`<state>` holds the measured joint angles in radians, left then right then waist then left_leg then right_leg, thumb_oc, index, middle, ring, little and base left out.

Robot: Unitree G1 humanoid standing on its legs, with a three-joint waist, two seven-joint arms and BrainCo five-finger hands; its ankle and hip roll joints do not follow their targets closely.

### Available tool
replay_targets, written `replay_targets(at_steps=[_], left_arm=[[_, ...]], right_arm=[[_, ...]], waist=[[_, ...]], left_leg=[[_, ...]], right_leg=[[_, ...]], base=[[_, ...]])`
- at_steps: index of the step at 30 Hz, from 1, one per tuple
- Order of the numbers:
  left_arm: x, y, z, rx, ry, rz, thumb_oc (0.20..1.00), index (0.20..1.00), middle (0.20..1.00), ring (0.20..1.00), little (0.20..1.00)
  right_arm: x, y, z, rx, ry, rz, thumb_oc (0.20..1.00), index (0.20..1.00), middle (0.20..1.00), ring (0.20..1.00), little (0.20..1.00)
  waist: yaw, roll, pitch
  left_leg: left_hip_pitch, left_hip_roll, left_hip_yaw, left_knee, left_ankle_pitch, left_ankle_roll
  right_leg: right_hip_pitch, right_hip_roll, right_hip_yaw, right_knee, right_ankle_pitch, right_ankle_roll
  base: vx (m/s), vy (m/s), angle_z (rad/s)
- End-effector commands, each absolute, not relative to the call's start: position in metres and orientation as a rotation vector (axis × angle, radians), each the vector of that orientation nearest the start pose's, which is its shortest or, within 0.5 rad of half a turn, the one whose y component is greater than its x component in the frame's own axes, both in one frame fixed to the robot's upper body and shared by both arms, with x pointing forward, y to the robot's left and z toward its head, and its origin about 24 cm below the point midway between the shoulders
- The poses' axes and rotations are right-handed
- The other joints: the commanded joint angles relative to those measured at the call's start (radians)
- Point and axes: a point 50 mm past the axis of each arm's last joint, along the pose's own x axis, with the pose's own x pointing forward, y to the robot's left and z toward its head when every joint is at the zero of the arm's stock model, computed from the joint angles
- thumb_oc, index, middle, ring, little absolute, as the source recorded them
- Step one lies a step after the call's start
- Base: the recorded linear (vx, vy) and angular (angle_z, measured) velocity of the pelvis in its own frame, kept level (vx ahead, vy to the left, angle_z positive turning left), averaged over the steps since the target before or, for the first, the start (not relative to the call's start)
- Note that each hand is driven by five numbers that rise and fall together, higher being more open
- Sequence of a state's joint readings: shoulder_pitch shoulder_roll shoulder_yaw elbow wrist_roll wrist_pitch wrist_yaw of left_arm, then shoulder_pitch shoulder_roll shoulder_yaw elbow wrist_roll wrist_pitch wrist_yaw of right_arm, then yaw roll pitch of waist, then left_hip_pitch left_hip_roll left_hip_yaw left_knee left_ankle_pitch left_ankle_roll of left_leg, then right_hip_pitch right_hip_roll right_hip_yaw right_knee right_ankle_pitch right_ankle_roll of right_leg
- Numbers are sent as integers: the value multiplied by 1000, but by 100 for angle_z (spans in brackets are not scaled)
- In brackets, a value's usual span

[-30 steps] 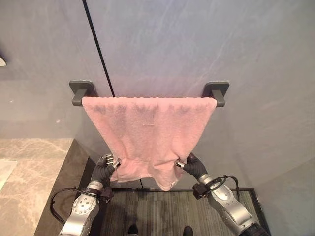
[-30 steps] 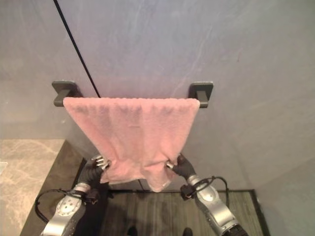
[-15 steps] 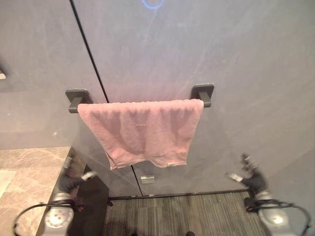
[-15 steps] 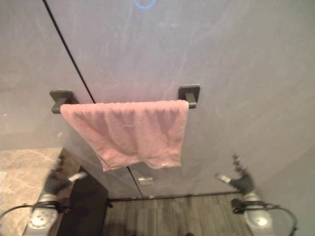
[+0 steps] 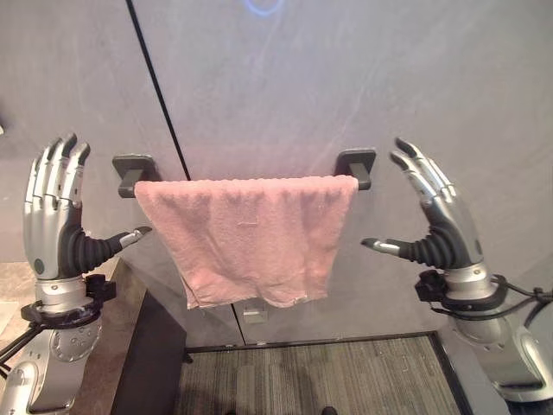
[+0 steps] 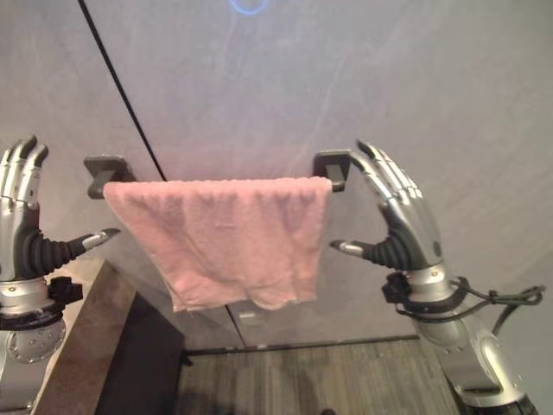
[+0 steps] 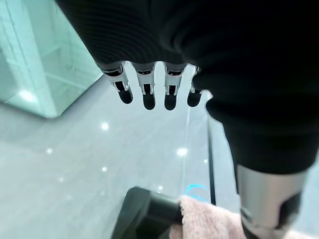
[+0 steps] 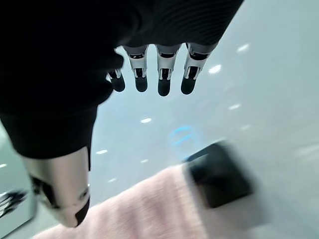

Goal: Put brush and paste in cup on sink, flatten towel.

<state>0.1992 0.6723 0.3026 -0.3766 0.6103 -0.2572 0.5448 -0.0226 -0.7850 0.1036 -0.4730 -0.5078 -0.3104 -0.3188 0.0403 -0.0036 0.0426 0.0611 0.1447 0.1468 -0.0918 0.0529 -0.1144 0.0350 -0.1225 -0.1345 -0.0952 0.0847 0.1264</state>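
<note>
A pink towel hangs spread over a dark wall bar, its lower edge a little uneven. My left hand is raised beside the bar's left mount, fingers straight up and thumb pointing toward the towel, holding nothing. My right hand stands the same way beside the right mount, open and apart from the cloth. The left wrist view shows the towel's top corner on the bar past my thumb. The right wrist view shows the towel and the mount.
A grey panelled wall with a dark vertical seam backs the bar. A marble counter edge lies at lower left, with dark striped flooring below the towel.
Both hands let go of the towel's lower corners, dropped away to the sides, then rose open to bar height. The towel now hangs free. The camera tilted slightly.
</note>
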Motion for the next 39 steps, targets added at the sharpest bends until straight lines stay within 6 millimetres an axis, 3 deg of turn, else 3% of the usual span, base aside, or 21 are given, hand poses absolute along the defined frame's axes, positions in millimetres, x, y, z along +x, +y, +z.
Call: replay_targets(at_steps=[1, 3, 6, 13, 17, 21, 24, 26, 28, 34, 39], left_arm=[[194, 261, 206, 1282, -915, 475, 1000, 1000, 1000, 1000, 1000], [202, 254, 198, 1304, -834, 294, 1000, 1000, 1000, 1000, 1000], [206, 258, 192, 1402, -737, 186, 1000, 1000, 1000, 1000, 1000], [211, 249, 190, 1484, -701, -47, 1000, 1000, 1000, 1000, 1000], [218, 249, 182, 1542, -604, -169, 1000, 1000, 1000, 1000, 1000], [216, 259, 181, 1619, -490, -251, 1000, 1000, 1000, 1000, 1000], [214, 263, 181, 1627, -458, -246, 1000, 1000, 1000, 1000, 1000], [207, 281, 178, 1654, -369, -172, 1000, 1000, 1000, 1000, 1000], [203, 290, 177, 1658, -332, -132, 1000, 1000, 1000, 1000, 1000], [195, 308, 171, 1656, -251, -39, 1000, 1000, 1000, 1000, 1000], [194, 311, 169, 1640, -238, 0, 1000, 1000, 1000, 1000, 1000]], right_arm=[[215, -168, 203, -1097, -1045, 91, 1000, 1000, 1000, 1000, 1000], [227, -158, 195, -1182, -980, 254, 1000, 1000, 1000, 1000, 1000], [235, -160, 187, -1269, -916, 307, 1000, 1000, 1000, 1000, 1000], [234, -164, 178, -1357, -863, 399, 1000, 1000, 1000, 1000, 1000], [239, -170, 161, -1467, -744, 511, 1000, 1000, 1000, 1000, 1000], [239, -196, 156, -1628, -572, 592, 1000, 1000, 1000, 1000, 1000], [238, -204, 156, -1642, -527, 581, 1000, 1000, 1000, 1000, 1000], [236, -226, 152, -1658, -424, 512, 1000, 1000, 1000, 1000, 1000], [234, -235, 151, -1667, -386, 482, 1000, 1000, 1000, 1000, 1000], [230, -246, 146, -1676, -316, 458, 1000, 1000, 1000, 1000, 1000], [229, -255, 140, -1682, -257, 437, 1000, 1000, 1000, 1000, 1000]], waist=[[4, -33, 7], [14, -37, 12], [17, -34, 20], [5, -34, 32], [0, -32, 35], [-10, -27, 37], [-12, -26, 37], [-13, -26, 36], [-10, -26, 36], [-5, -29, 32], [-4, -30, 31]], left_leg=[[56, 8, -20, 5, -64, -25], [54, 6, -23, 5, -64, -23], [52, 5, -27, 5, -61, -23], [43, 4, -32, 5, -56, -24], [39, 4, -30, 5, -55, -22], [39, 3, -25, 5, -54, -23], [40, 4, -25, 5, -54, -23], [38, 4, -26, 5, -54, -22], [36, 6, -28, 5, -55, -22], [34, 9, -32, 5, -57, -22], [34, 11, -34, 5, -57, -23]], right_leg=[[15, -83, -32, 8, 26, 62], [18, -83, -35, 8, 26, 60], [19, -82, -39, 8, 25, 61], [12, -83, -43, 8, 29, 67], [4, -83, -40, 8, 31, 69], [1, -83, -37, 8, 32, 73], [2, -83, -40, 8, 32, 73], [3, -83, -42, 8, 29, 73], [3, -83, -43, 8, 28, 73], [6, -81, -50, 8, 22, 70], [8, -79, -54, 8, 18, 68]], base=[[0, -2, 3], [0, 1, 3], [2, 2, 3], [-2, 1, 2], [-2, 0, 1], [2, 2, -1], [18, 3, -4], [26, -1, -6], [0, 0, 0], [0, 0, 0], [0, 0, 0]])
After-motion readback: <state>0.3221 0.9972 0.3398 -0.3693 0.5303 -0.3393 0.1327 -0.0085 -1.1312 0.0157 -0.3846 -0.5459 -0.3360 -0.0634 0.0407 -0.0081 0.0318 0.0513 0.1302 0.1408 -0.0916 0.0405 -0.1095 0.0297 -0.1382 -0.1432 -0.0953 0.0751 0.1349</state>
